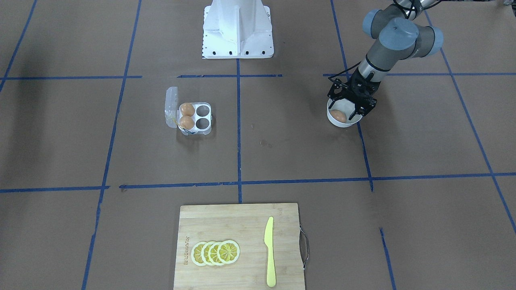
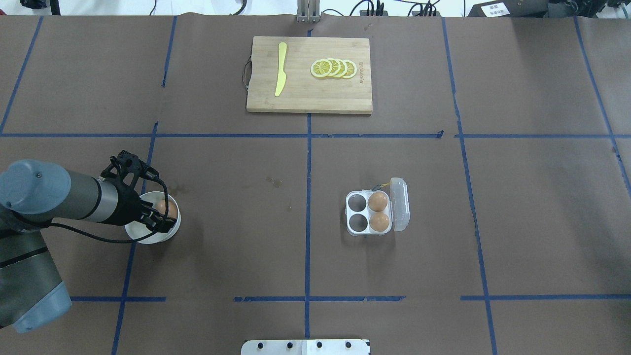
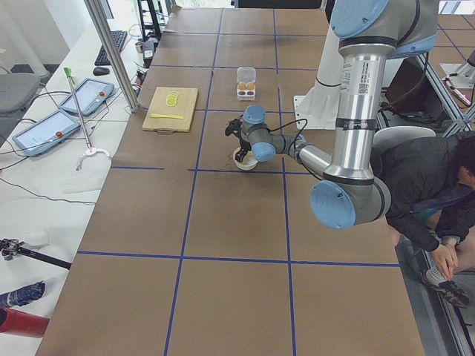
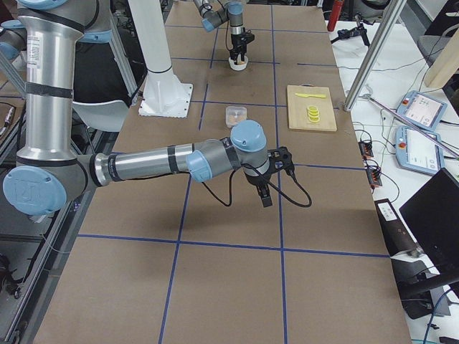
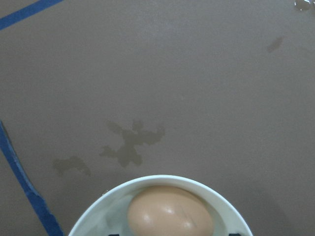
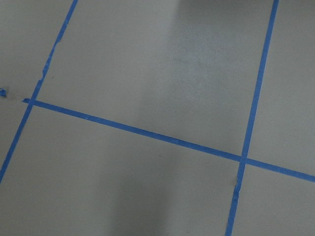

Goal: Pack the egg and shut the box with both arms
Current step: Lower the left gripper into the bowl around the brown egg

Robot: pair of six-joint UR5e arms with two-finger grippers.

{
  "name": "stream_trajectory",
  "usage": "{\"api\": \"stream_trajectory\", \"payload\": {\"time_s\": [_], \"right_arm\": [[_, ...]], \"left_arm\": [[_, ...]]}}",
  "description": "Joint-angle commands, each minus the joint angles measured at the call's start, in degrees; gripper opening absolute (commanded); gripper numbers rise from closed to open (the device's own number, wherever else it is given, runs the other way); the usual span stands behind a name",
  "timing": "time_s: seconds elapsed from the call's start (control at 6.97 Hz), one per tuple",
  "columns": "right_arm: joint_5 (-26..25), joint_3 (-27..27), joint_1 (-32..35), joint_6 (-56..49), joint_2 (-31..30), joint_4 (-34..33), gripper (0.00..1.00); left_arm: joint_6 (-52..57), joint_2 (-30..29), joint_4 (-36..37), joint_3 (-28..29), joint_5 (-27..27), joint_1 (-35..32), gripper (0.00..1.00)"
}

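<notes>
Orange-brown smooth hen's egg (image 5: 170,212): lies loose in the round white bowl (image 1: 342,123); not yet lifted. It is rounded and slick, so I judge it may roll or squirt out of an off-centre pinch, or crack under a hard one.
Black two-finger left gripper (image 1: 348,108): down at the bowl, jaws spread, one finger either side of the egg. The wrist view shows only two dark tips at its bottom edge, apart, with no contact visible.
Bowl: looks light and is unfixed. A finger catching the rim on closing or lifting could drag or tip it, egg and all.
Clear plastic four-cell egg carton (image 2: 368,213): well apart from the bowl, so a long carry. Two brown eggs (image 2: 378,201) fill the cells beside the hinge; the two cells facing the bowl are empty. The shell is thin and nothing braces it, so a skewed set-down could shove it or knock a seated egg.
Hinged clear lid (image 2: 400,204): open, swung out on the side away from the left arm. Pushed by one arm alone, it would likely slide the carton instead of latching.
Black two-finger right gripper (image 4: 265,195): hangs over the bare brown paper-covered table (image 2: 222,172), well apart from the carton. Only the side camera shows it, but it is spread wide.
</notes>
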Motion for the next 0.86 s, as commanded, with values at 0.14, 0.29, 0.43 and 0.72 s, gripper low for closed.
{"api": "stream_trajectory", "payload": {"time_s": [0.14, 0.29, 0.43, 0.72], "right_arm": [[0.0, 0.0, 0.0, -0.09, 0.0, 0.0, 1.0], [0.0, 0.0, 0.0, -0.09, 0.0, 0.0, 1.0], [0.0, 0.0, 0.0, 0.0, 0.0, 0.0, 1.0], [0.0, 0.0, 0.0, 0.0, 0.0, 0.0, 1.0]], "left_arm": [[-0.25, -0.55, 0.0, 0.31, 0.03, 0.0, 0.7], [-0.25, -0.55, 0.0, 0.14, 0.03, 0.0, 0.68], [-0.07, -0.46, -0.09, 0.05, 0.03, -0.09, 0.67], [0.37, -0.19, -0.26, -0.04, -0.06, -0.26, 0.55]]}}
